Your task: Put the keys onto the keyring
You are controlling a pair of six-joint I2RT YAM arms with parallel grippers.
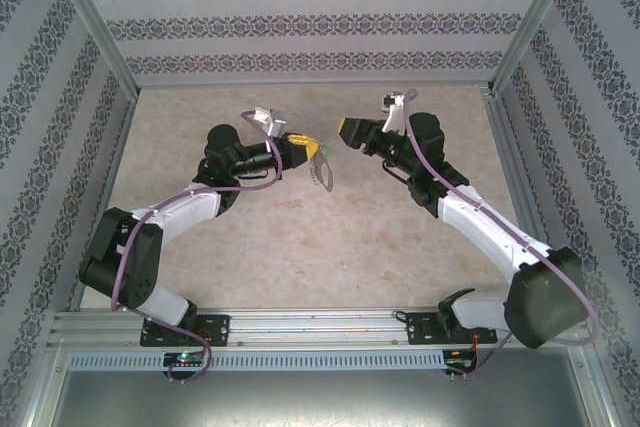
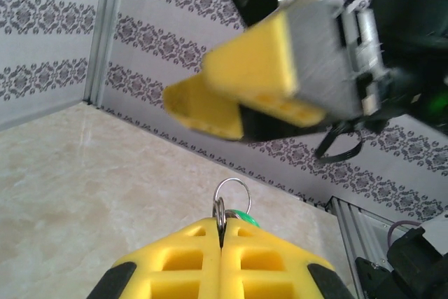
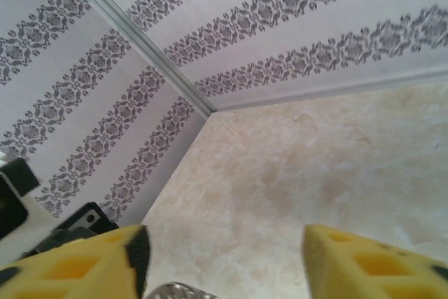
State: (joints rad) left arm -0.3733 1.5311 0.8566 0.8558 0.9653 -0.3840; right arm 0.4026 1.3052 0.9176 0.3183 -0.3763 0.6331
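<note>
Left gripper (image 2: 221,239) pinched tight on bright green plastic-tagged silver keys (image 2: 242,217), aloft mid-table. Their ring end points at right gripper (image 3: 224,260), whose fingers are apart and hold nothing. Dark grey oval metal keyring (image 1: 322,177) hangs beneath left fingertips, long axis running near-right.

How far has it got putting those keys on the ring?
Done: both pieces are lifted off the table. In hand: the left jaws are shut on the keys, with the keyring dangling below them. To do: the open right jaws hold nothing; whether the two are joined, I cannot tell.
</note>
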